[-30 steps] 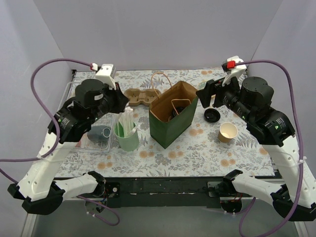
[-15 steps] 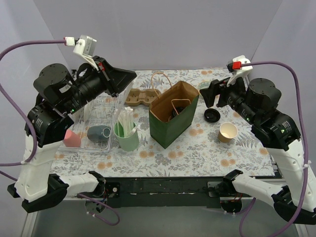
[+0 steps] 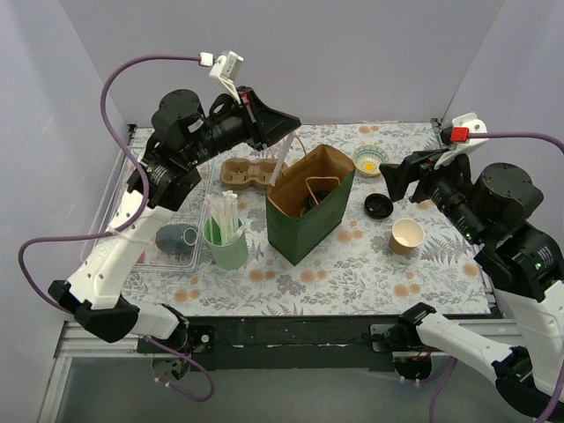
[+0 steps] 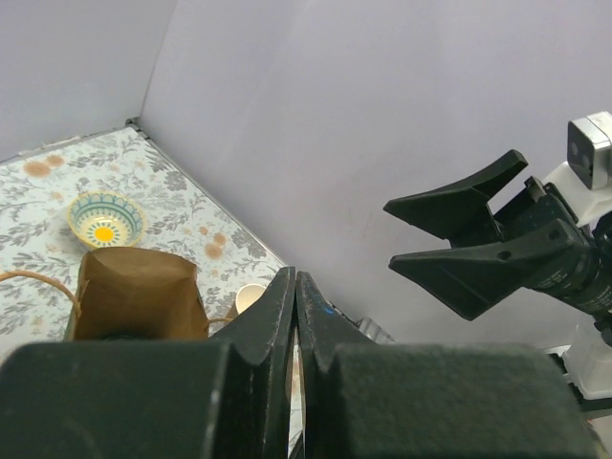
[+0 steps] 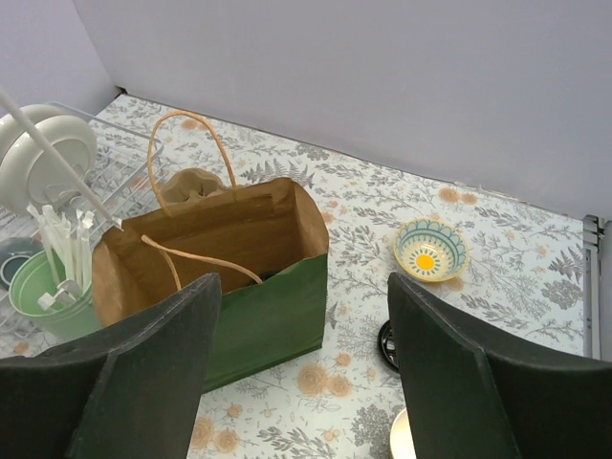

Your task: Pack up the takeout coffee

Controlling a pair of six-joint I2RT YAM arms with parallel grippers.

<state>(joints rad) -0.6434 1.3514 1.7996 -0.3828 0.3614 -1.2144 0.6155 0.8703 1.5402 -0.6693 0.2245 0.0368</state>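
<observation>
Main risk: the left gripper (image 3: 293, 132) hangs above the far-left rim of the green paper bag (image 3: 304, 233), jaws pressed together on what looks like a thin white stick (image 3: 280, 163). The stick's lower end sits right at the rim. If it comes down off-line it catches the rim or the rope handle (image 3: 310, 187) slumped inside. The bag is light paper and nothing braces it, so it could skew or tip. A pinch on something that thin can also slip, dropping the stick outside the bag. The takeout coffee (image 3: 321, 190) is, as far as I can tell, the dark round-topped thing already inside the bag, under the handle. Only the top shows, so I can't confirm the cup body. That puts it below the left gripper and off to its right, not touching. A tipped bag takes the coffee over with it. The right gripper (image 4: 390, 234) is spread wide, holds nothing and is raised well apart to the bag's right, pointing toward it. A loose black lid (image 3: 378, 205) and a lidless cup (image 3: 406, 236) sit on the table on that side; neither is the target.
</observation>
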